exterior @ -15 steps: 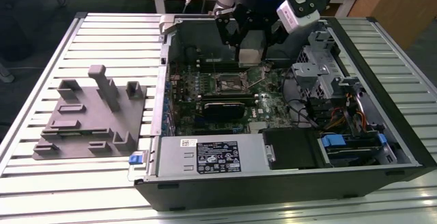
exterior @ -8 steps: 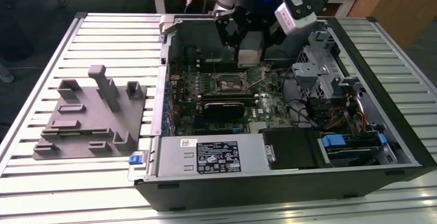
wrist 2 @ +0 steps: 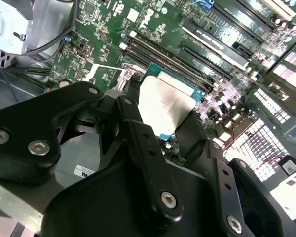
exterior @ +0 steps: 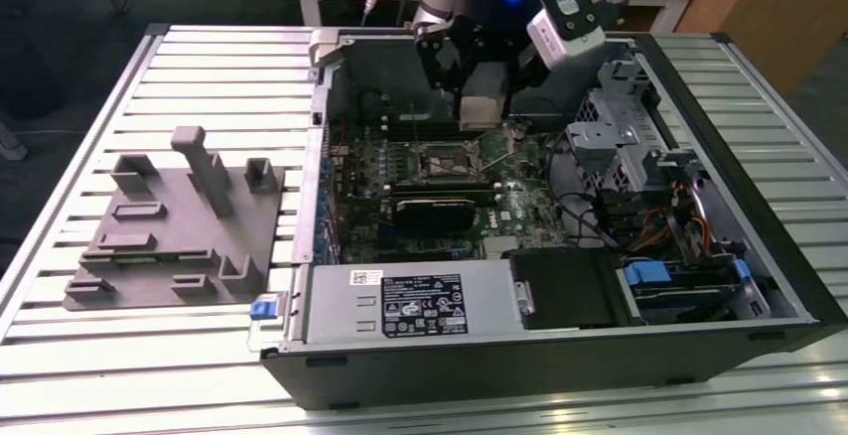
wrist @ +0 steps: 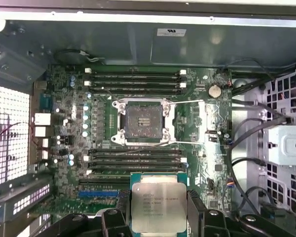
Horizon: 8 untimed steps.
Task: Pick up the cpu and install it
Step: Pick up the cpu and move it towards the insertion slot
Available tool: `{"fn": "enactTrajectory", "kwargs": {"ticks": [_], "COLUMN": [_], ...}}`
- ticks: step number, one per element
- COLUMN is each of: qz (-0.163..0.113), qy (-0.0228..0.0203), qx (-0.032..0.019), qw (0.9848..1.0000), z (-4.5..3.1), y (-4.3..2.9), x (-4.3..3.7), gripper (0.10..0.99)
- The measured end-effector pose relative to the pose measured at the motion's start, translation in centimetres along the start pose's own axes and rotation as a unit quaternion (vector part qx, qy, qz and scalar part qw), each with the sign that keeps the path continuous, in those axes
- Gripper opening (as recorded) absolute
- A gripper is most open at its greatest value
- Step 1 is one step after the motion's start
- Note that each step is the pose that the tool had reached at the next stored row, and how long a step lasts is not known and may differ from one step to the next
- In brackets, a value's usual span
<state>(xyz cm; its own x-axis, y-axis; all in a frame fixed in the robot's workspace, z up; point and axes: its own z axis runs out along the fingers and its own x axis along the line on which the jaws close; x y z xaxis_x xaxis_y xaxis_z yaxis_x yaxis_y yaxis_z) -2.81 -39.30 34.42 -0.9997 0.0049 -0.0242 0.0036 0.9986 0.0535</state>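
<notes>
I am holding the cpu (wrist: 158, 207) in my claw (wrist: 158, 213), which is closed about it to the chip's own width. In the second wrist view 2 black fingers (wrist 2: 140, 140) are pressing on opposite edges of the cpu (wrist 2: 165, 106), whose silvery top is facing the camera.

I am hanging over the motherboard (exterior: 397, 182) inside the open computer case (exterior: 557, 356), which is lying on the slatted bench (exterior: 79, 375). The gray plastic fixture (exterior: 173, 226) is sitting well apart, on the exterior view's left.

The relation that matters is cpu to socket (wrist: 140, 121). In the exterior view the socket (exterior: 444, 164) is lying nearer the camera than my claw (exterior: 482, 92) and a little toward the exterior view's left, so I am judging that I am not yet over it. The cpu (exterior: 483, 105) is also looking clear of the board, well above it.

The first wrist view is giving me both parts together. The socket's dark contact field is lying bare inside its metal frame, between 2 banks of memory slots (wrist: 133, 79), and a bank of slots is lying between it and the chip. The cpu is close to square, and its edges are running parallel to the frame's edges, so I am judging the turn about right and the offset sideways as the thing to close. The exterior view is adding the height.
</notes>
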Motion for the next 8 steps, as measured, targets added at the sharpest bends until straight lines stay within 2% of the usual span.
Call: {"fn": "enactTrajectory", "kwargs": {"ticks": [8], "qz": [0.0], "qy": [0.0], "qx": [0.0], "qw": [1.0], "z": [0.81], "y": [0.51], "x": [0.09], "gripper": [0.541]}}
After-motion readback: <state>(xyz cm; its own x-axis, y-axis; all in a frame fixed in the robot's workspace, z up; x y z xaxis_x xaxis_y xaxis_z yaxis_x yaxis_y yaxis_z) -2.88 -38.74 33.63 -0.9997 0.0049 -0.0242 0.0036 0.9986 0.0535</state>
